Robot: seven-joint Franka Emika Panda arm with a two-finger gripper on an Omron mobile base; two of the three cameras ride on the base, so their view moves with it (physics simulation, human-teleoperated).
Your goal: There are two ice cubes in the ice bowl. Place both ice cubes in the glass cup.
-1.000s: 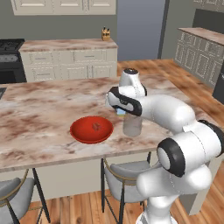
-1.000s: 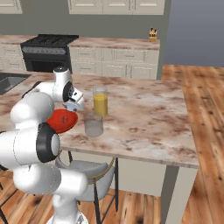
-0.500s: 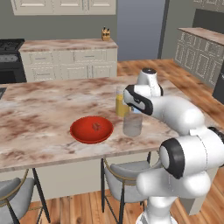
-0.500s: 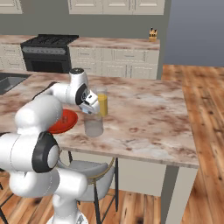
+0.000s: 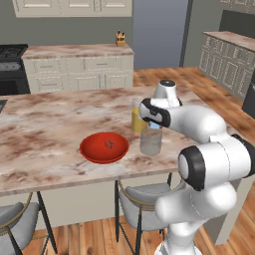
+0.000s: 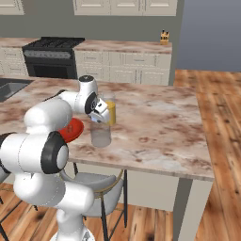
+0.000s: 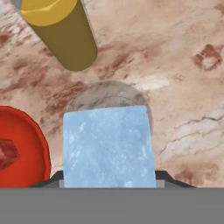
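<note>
Hand view: pale blue ice cube clamped in gripper, big in frame, hanging right above glass cup, rim of cup visible around and behind cube. Red bowl at left edge, just beside cup, with small reddish-brown ice cube lying inside. Tall glass of orange liquid at top, standing apart from cup on marbled tabletop.

Left base view: gripper poised over glass cup, pale blue cube barely visible as a light speck at fingertips, above the rim, not inside cup. Red bowl left of cup, near but not touching, dark reddish speck near its middle. Orange glass behind cup, partly hidden by arm. Tabletop with chairs tucked under front edge.

Right base view: gripper above glass cup, pointing down. Red bowl mostly hidden behind arm, left of cup. Orange glass just behind gripper. Tabletop. Cube itself too small to make out here. Stove and cabinets along back wall.
</note>
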